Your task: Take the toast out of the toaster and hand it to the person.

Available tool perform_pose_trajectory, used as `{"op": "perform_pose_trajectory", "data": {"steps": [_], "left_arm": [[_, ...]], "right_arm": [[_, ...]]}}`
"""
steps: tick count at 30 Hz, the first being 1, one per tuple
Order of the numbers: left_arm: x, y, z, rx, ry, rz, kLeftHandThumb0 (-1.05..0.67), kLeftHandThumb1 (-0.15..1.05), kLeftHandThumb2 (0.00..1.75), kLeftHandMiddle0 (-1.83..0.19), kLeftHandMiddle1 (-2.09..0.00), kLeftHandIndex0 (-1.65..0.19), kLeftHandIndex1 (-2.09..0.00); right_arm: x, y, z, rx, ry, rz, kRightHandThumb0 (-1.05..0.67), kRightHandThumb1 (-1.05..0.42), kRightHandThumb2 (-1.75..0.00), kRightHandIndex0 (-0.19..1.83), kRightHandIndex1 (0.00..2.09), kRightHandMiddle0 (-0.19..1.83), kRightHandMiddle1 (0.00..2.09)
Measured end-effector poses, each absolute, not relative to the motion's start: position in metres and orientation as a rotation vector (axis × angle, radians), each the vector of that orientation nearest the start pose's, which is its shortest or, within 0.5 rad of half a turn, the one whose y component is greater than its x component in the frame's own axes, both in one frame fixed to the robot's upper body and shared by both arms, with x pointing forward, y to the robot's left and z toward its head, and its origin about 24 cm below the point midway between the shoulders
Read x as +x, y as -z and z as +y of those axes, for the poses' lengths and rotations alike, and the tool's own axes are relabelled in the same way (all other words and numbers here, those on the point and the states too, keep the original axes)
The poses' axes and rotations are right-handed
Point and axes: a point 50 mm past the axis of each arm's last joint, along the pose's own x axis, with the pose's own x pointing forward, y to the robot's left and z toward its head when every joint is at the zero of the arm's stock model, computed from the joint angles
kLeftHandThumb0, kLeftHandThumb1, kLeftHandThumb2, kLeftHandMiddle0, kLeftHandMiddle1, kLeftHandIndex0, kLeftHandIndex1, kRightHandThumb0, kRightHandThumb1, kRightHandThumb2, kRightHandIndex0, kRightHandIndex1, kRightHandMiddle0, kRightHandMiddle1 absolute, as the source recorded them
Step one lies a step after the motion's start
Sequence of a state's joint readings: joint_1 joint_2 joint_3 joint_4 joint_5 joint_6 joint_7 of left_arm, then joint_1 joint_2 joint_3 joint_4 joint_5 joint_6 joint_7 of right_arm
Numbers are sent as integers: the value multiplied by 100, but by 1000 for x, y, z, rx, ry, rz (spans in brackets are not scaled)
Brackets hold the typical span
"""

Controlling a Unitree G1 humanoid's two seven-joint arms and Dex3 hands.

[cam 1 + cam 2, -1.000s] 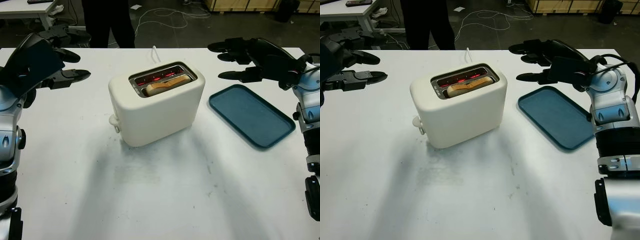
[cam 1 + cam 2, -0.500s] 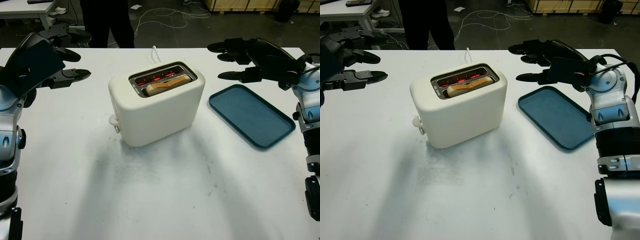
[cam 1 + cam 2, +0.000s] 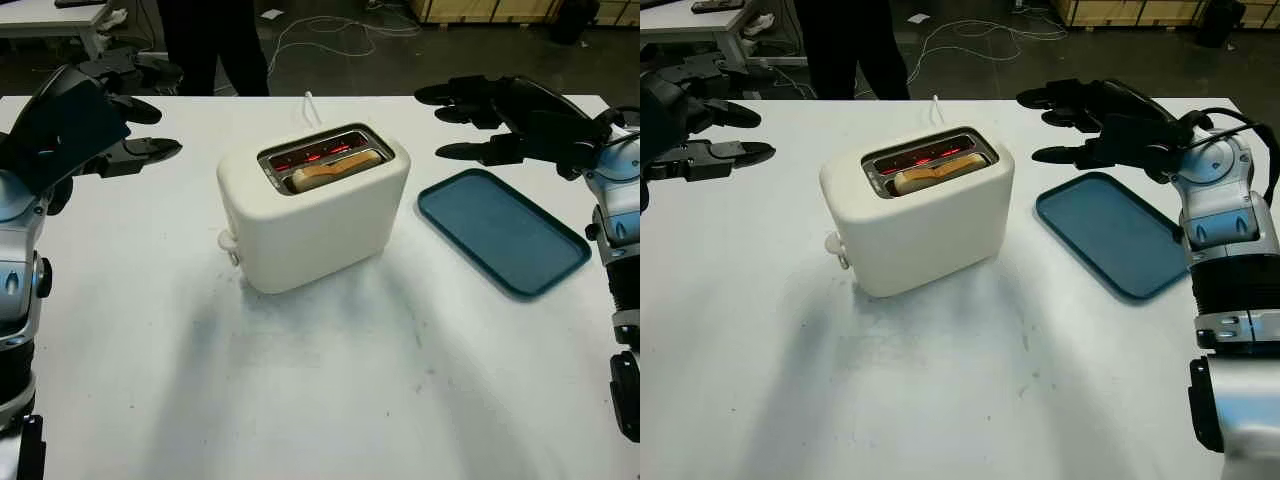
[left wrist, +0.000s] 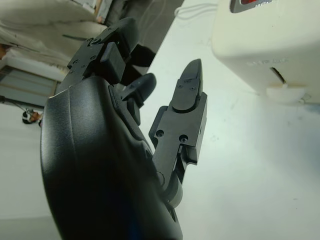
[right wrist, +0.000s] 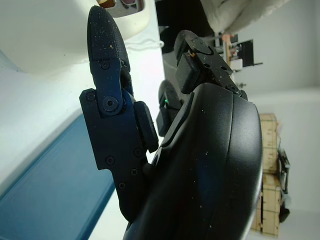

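Note:
A cream toaster (image 3: pixel 315 210) stands in the middle of the white table, its inner elements glowing red. A slice of toast (image 3: pixel 335 168) sits in the nearer slot, its top edge showing. My left hand (image 3: pixel 140 115) hovers open above the table, well left of the toaster. My right hand (image 3: pixel 455 120) hangs open to the toaster's right, above the far end of a blue tray (image 3: pixel 500 230). Neither hand touches anything. A person in dark trousers (image 3: pixel 215 45) stands beyond the table's far edge.
The blue tray lies flat on the table's right side. The toaster's white cord (image 3: pixel 308 105) runs off the far edge. Its lever knob (image 3: pixel 228 243) sticks out on the near left end. Cables lie on the floor behind.

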State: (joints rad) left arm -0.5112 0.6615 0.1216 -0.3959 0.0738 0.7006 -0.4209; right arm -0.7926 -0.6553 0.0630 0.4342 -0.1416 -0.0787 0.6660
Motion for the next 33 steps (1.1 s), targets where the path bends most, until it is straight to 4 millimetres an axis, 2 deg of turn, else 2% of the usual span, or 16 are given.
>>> {"op": "perform_pose_trajectory", "data": {"steps": [33], "left_arm": [[288,-245,223,668,117,-130,-3,91,10,-11,-101,-27,-53]], "right_arm": [[361,-216,-219,-873,-507,-161,-74,-92,-19,36,1,36,0]]}}
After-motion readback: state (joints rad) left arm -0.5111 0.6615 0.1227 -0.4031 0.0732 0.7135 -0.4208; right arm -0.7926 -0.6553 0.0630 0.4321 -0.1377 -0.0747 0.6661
